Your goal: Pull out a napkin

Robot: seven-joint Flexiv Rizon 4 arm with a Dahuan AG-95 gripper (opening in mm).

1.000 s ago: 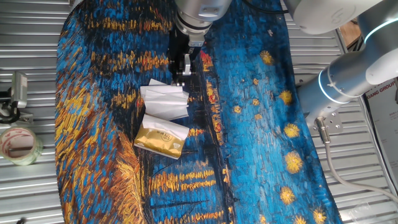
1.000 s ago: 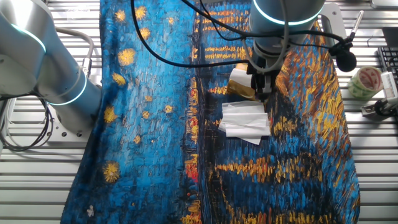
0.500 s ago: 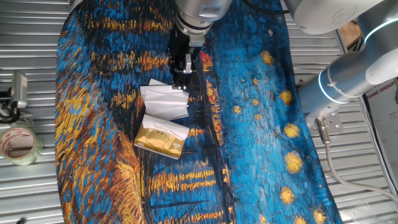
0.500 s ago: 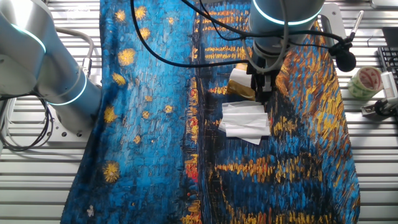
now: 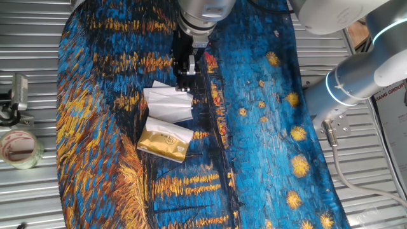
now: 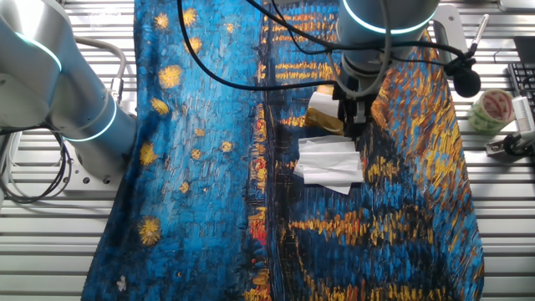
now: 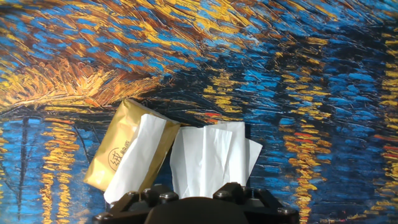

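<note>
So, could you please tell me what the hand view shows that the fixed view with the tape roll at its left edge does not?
Only the hand view shows up close a white sheet poking from the gold pack top. Only that fixed view shows the gripper above the napkin, the arm and the tape roll. Both show pack and napkin side by side on the painted cloth.

In the hand view we see the dark fingers of the two-finger gripper [image 7: 193,208] at the lower edge; its fingertips lie in frame, spread apart. The same gripper covers the near edge of the creased white paper napkin [image 7: 208,158] and the near end of the gold rectangular tissue pack [image 7: 127,152]. In the other fixed view the gripper hides most of that pack [image 6: 324,119]. Print on the pack is too small to read.
</note>
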